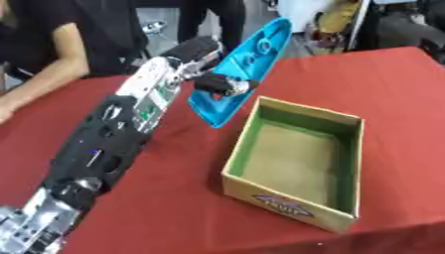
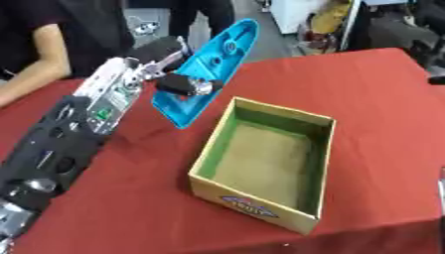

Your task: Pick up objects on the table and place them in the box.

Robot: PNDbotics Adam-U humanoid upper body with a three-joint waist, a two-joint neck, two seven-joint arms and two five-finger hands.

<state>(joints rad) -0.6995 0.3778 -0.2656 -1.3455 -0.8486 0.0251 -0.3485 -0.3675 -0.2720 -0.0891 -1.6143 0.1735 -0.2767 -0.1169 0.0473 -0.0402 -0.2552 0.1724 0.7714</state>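
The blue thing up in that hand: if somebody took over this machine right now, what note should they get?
Left hand: shut on the blue plastic piece, held tilted in the air above the red table, up and to the left of the box.
Right hand: just partly in view at the right edge.
Box: open, standing on the table, nothing visible inside.
Done: the piece is picked up.
Left: carry it over the box opening and release it inside. No other loose objects show on the table.
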